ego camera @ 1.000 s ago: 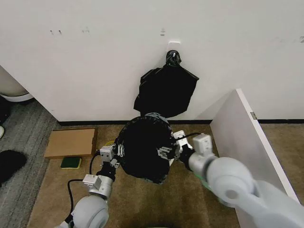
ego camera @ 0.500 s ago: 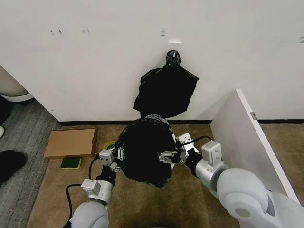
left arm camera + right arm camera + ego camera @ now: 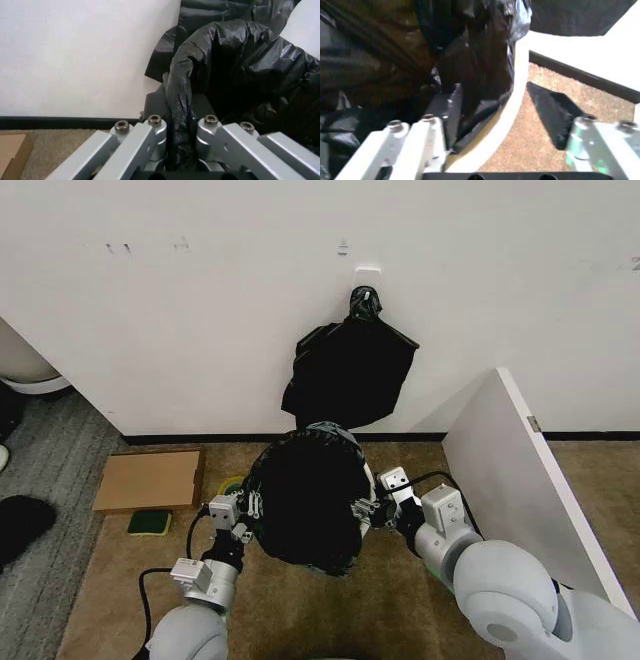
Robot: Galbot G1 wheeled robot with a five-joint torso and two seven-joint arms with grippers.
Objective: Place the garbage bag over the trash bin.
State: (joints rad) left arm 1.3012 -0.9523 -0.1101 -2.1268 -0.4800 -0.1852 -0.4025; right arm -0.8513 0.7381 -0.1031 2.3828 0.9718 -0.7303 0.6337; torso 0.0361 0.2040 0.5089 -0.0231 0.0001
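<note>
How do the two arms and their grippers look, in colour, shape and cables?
Both arms are rounded, light grey-white shells. The left gripper and right gripper are silver metal with small boxy wrist modules and black cables looping beside them. In the wrist views, flat silver finger links carry dark hex bolts on a black base.

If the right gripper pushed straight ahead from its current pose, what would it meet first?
Most likely the trash bin: its white rim, draped with the garbage bag, sits between the open fingers of the right gripper. Depth is hard to judge.
</note>
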